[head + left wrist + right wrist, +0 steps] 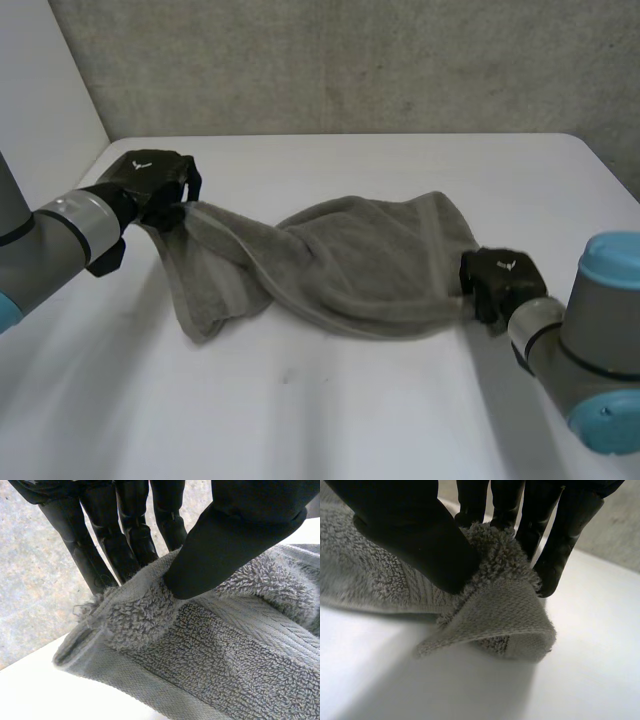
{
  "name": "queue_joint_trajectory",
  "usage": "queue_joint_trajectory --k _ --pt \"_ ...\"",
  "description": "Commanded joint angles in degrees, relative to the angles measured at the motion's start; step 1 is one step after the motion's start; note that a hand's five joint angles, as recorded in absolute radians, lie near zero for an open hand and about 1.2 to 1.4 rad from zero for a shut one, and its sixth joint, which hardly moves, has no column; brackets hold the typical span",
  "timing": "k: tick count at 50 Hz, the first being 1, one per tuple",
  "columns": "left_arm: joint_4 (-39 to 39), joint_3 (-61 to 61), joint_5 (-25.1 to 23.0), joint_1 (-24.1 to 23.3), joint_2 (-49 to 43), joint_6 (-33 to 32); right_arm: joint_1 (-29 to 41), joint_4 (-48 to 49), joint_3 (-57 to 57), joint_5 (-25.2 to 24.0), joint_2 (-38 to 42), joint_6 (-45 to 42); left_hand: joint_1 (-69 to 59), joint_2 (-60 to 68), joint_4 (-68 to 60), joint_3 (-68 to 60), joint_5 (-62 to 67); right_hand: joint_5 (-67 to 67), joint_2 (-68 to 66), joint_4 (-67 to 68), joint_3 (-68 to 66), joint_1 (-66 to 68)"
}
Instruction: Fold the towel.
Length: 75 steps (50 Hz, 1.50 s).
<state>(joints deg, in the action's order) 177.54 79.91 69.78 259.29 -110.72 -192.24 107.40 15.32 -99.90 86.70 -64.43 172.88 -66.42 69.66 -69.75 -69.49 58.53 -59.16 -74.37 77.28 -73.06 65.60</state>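
A grey terry-cloth towel (pixel 350 265) lies stretched and twisted across the middle of the white table (pixel 330 420), bunched into folds, with one end sagging onto the tabletop below the left hand. The black left hand (pixel 155 185) holds that end raised off the table; in its wrist view, the thumb (pixel 235 535) presses a towel corner against the straight fingers (pixel 122 535). The black right hand (pixel 500 280) pinches the opposite corner low over the table, thumb (pixel 415 535) on top of the fabric and fingers (pixel 560 535) behind.
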Motion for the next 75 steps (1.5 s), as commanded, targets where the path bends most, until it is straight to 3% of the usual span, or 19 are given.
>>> queue_joint_trajectory --k 1,5,14,17,19,24,32,40,42,43,45,48,50,52,55,61,67,73,75 --pt "-2.6 -1.3 -0.1 0.5 3.8 -0.3 -1.1 -10.7 8.4 -0.4 -8.9 -3.6 -13.6 10.3 -10.3 -10.5 11.5 -10.8 -5.6 2.7 -6.9 14.4" --pt "-9.6 -4.7 -0.3 1.3 9.8 -0.7 -1.5 -27.3 20.6 -1.0 -17.3 -11.0 -13.6 10.3 -10.3 -10.5 11.5 -10.8 -5.6 2.7 -6.9 14.4" --pt "-28.7 -15.3 -0.8 3.5 11.8 -2.7 -1.6 -50.1 39.6 0.0 -17.4 -24.4 -13.6 10.3 -10.3 -10.5 11.5 -10.8 -5.6 2.7 -6.9 14.4" --pt "-30.9 -15.8 -0.8 3.5 11.1 -4.5 -1.6 -52.2 40.0 -0.2 -16.4 -25.9 -13.6 10.3 -10.3 -10.5 11.5 -10.8 -5.6 2.7 -6.9 14.4" --pt "-33.8 -15.1 -0.6 3.5 9.5 -10.2 -1.2 -54.9 38.9 -0.3 -13.9 -28.0 -13.6 10.3 -10.3 -10.5 11.5 -10.8 -5.6 2.7 -6.9 14.4" --pt "-35.8 -11.9 0.0 3.2 4.6 -17.3 -1.2 -55.7 34.1 0.0 -10.1 -30.7 -13.6 10.3 -10.3 -10.5 11.5 -10.8 -5.6 2.7 -6.9 14.4" --pt "-34.5 -10.7 -0.2 2.3 -4.9 -20.3 -1.1 -54.3 33.5 0.6 0.2 -31.7 -13.6 10.3 -10.3 -10.5 11.5 -10.8 -5.6 2.7 -6.9 14.4" --pt "-29.1 -30.0 1.1 -1.7 -15.3 -19.8 1.3 -42.9 47.6 2.4 7.9 -31.4 -13.6 10.3 -10.3 -10.5 11.5 -10.8 -5.6 2.7 -6.9 14.4" --pt "-24.5 -42.2 2.6 -3.3 -17.8 -18.6 2.5 -34.1 53.8 2.3 8.6 -30.4 -13.6 10.3 -10.3 -10.5 11.5 -10.8 -5.6 2.7 -6.9 14.4" --pt "-24.4 -42.3 2.6 -3.3 -17.8 -18.6 2.5 -34.0 53.8 2.3 8.6 -30.4 -13.6 10.3 -10.3 -10.5 11.5 -10.8 -5.6 2.7 -6.9 14.4" --pt "-15.6 -52.5 4.1 -4.1 -18.4 -15.2 3.1 -20.9 57.4 2.3 7.1 -28.2 -13.6 10.3 -10.3 -10.5 11.5 -10.8 -5.6 2.7 -6.9 14.4" --pt "-10.6 -56.1 5.0 -4.2 -18.2 -12.2 3.2 -13.6 57.0 2.4 5.3 -27.0 -13.6 10.3 -10.3 -10.5 11.5 -10.8 -5.6 2.7 -6.9 14.4" --pt "-2.8 -59.2 7.2 -4.1 -17.0 -4.7 3.2 -1.7 54.0 2.9 1.2 -25.5 -13.6 10.3 -10.3 -10.5 11.5 -10.8 -5.6 2.7 -6.9 14.4" --pt "0.0 -59.8 8.0 -4.0 -16.5 -0.9 3.3 1.1 51.8 2.9 -0.2 -25.7 -13.6 10.3 -10.3 -10.5 11.5 -10.8 -5.6 2.7 -6.9 14.4" --pt "0.2 -58.3 8.3 -3.7 -15.9 3.3 3.2 0.2 49.6 2.9 -0.7 -25.8 -13.6 10.3 -10.3 -10.5 11.5 -10.8 -5.6 2.7 -6.9 14.4" --pt "-6.1 -48.8 8.1 -3.0 -16.1 3.1 3.2 -8.0 45.4 2.2 1.1 -25.8 -13.6 10.3 -10.3 -10.5 11.5 -10.8 -5.6 2.7 -6.9 14.4" --pt "-6.0 -36.9 7.9 -2.0 -16.2 2.2 3.2 -13.2 43.2 2.2 5.4 -25.9 -13.6 10.3 -10.3 -10.5 11.5 -10.8 -5.6 2.7 -6.9 14.4" --pt "-1.9 -21.1 7.8 -1.8 -18.0 -6.8 3.3 -20.0 40.1 2.1 13.5 -26.5 -13.6 10.3 -10.3 -10.5 11.5 -10.8 -5.6 2.7 -6.9 14.4" --pt "0.9 -14.5 7.8 -1.9 -19.5 -12.5 3.3 -23.2 39.6 2.7 17.3 -27.0 -13.6 10.3 -10.3 -10.5 11.5 -10.8 -5.6 2.7 -6.9 14.4"
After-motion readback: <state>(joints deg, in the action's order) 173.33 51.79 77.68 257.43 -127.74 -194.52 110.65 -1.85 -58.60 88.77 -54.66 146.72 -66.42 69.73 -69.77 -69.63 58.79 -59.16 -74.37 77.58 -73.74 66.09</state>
